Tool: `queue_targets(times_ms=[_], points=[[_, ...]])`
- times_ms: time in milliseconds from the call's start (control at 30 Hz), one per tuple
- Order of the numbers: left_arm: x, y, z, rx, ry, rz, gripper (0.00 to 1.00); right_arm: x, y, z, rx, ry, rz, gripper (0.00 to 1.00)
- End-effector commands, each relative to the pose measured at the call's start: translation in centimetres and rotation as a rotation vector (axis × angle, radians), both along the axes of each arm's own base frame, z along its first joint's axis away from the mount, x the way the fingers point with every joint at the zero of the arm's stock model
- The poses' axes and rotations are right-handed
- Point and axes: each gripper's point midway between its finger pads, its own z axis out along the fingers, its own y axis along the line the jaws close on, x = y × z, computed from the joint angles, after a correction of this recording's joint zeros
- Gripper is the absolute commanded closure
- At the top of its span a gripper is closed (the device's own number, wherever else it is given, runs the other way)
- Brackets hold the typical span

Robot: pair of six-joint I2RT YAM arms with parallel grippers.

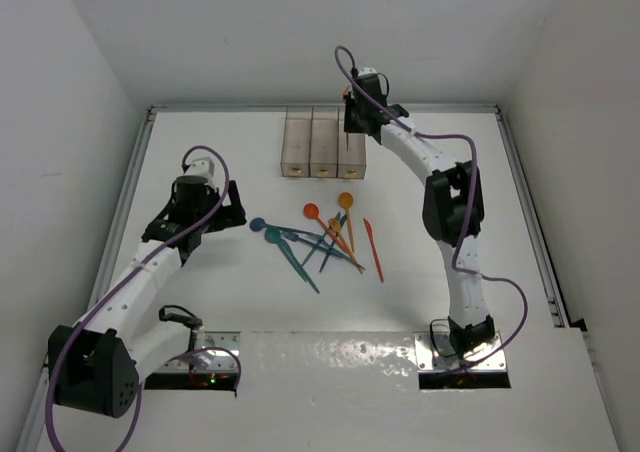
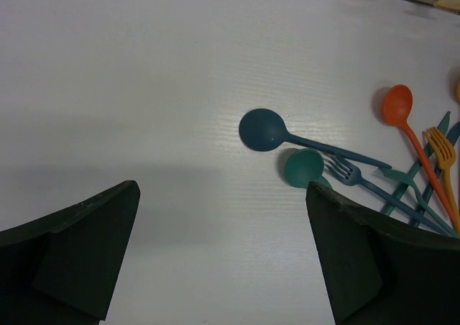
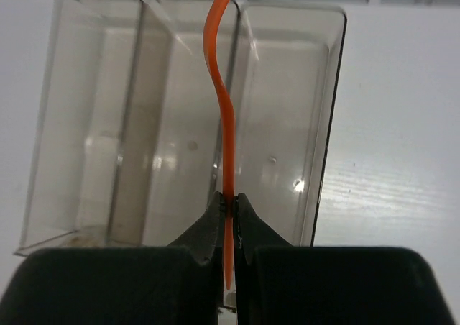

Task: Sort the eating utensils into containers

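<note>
My right gripper (image 3: pixel 228 206) is closed on a thin orange utensil (image 3: pixel 224 109), pinched near one end between the two fingertips. The utensil runs out from the tips with a bend, over the row of three clear containers (image 3: pixel 327 109). In the right wrist view it lines up with the wall between the middle and the right-hand container, and I cannot tell which of the two it hangs over. It is seen edge-on, so its kind is not clear.

My left gripper (image 2: pixel 221 195) stands wide open and holds nothing, low over the white table (image 2: pixel 144 66). A blue spoon (image 2: pixel 262 129) lies just ahead of its tips.

Only the overhead view shows the whole layout: the loose pile of utensils (image 1: pixel 325 237) lies mid-table, between my arms and nearer than the containers. The left wrist view shows part of the pile: a teal spoon (image 2: pixel 303 167), a blue fork (image 2: pixel 343 171) and an orange spoon (image 2: pixel 397 103).
</note>
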Motion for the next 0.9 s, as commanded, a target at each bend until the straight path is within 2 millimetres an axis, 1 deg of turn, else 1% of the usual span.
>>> queue_targets(times_ms=[0,67,133,167,233,267,333,367,467,500,533,567,600,633,667,700,733,800,833,867], points=[[0.9,-0.2,1.3,0.003,-0.049,-0.005,0.00,1.1,-0.8,0.1,0.046,-0.031,-0.069,1.00],[0.9,-0.2,1.2,0.005,-0.047,-0.004,0.00,0.9,-1.2,-1.8,0.039,0.006,-0.072,1.00],[0.9,-0.3,1.1,0.004,-0.042,-0.006,0.00,0.7,-1.3,-2.8,0.035,0.025,-0.074,1.00],[0.9,-0.3,1.1,0.004,-0.040,-0.006,0.00,0.5,-1.5,-3.8,0.034,0.045,-0.078,0.99],[0.9,-0.3,1.0,0.005,-0.037,-0.006,0.00,0.4,-1.5,-4.5,0.039,0.065,-0.078,0.94],[0.9,-0.3,1.0,0.005,-0.037,-0.006,0.00,0.3,-1.4,-5.0,0.038,0.077,-0.072,0.85],[0.9,-0.2,1.0,0.006,-0.037,-0.005,0.00,0.1,-1.2,-4.7,0.033,0.084,-0.055,0.77],[0.9,-0.2,1.1,0.006,-0.037,-0.005,0.00,0.0,-1.1,-3.8,0.027,0.071,-0.040,0.67],[1.0,-0.3,1.2,0.005,-0.040,-0.005,0.00,-0.7,-1.1,-2.0,-0.005,0.041,0.003,0.56],[1.0,-0.3,1.1,0.005,-0.039,-0.005,0.00,-0.9,-1.1,0.4,-0.003,-0.004,0.014,0.55],[1.0,-0.3,1.2,0.005,-0.042,-0.005,0.00,-1.6,-1.1,0.6,-0.029,-0.006,0.040,0.55],[1.0,-0.2,1.3,0.006,-0.042,-0.004,0.00,-2.3,-0.9,3.2,-0.017,-0.043,0.064,0.55],[1.0,-0.2,1.3,0.006,-0.044,-0.003,0.00,-2.9,-0.7,2.1,-0.028,-0.021,0.088,0.56],[1.0,-0.2,1.3,0.007,-0.044,-0.002,0.00,-4.5,-0.8,3.3,-0.027,-0.026,0.112,0.58],[1.0,-0.1,1.4,0.008,-0.046,0.002,0.00,-5.5,-0.7,3.5,-0.037,-0.029,0.142,0.61],[1.0,-0.1,1.4,0.009,-0.046,0.005,0.00,-6.6,-0.4,4.0,-0.029,-0.036,0.174,0.67],[1.0,-0.1,1.5,0.009,-0.046,0.005,0.00,-9.1,-0.4,3.9,-0.032,-0.022,0.206,0.70],[1.0,-0.1,1.6,0.008,-0.049,0.005,0.00,-11.7,-0.2,3.6,-0.045,-0.010,0.256,0.74],[1.1,-0.1,1.6,0.007,-0.051,0.007,0.00,-14.1,-0.2,2.8,-0.060,0.015,0.285,0.76],[1.0,-0.1,1.6,0.007,-0.049,0.008,0.00,-15.3,-0.3,2.1,-0.076,0.032,0.304,0.76]])
